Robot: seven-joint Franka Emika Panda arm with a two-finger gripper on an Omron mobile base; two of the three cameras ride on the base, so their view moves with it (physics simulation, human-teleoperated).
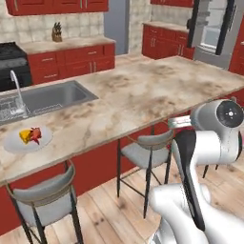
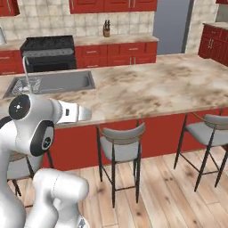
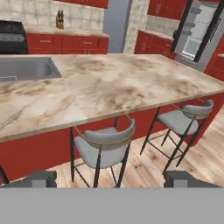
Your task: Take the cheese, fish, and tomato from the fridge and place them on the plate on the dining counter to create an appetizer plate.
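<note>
The pale plate (image 1: 14, 143) rests on the dining counter (image 1: 138, 90) at its left end, just in front of the sink. On it lie the yellow cheese (image 1: 24, 136) and, touching it, some red food (image 1: 35, 135) too small to tell as fish or tomato. The fridge (image 1: 212, 33) stands at the far right with its dark doors swung open on a pale interior; the hand view has the fridge (image 3: 196, 35) at its top right. My gripper (image 3: 111, 179) is open and empty, hanging in front of the counter above the stools, well right of the plate.
A steel sink (image 1: 52, 97) with a tap is set in the counter's left part. Grey stools (image 1: 145, 152) (image 1: 45, 200) stand along the counter's near side over a wood floor. Behind are a black stove (image 2: 48, 51), red cabinets and a knife block (image 1: 56, 32).
</note>
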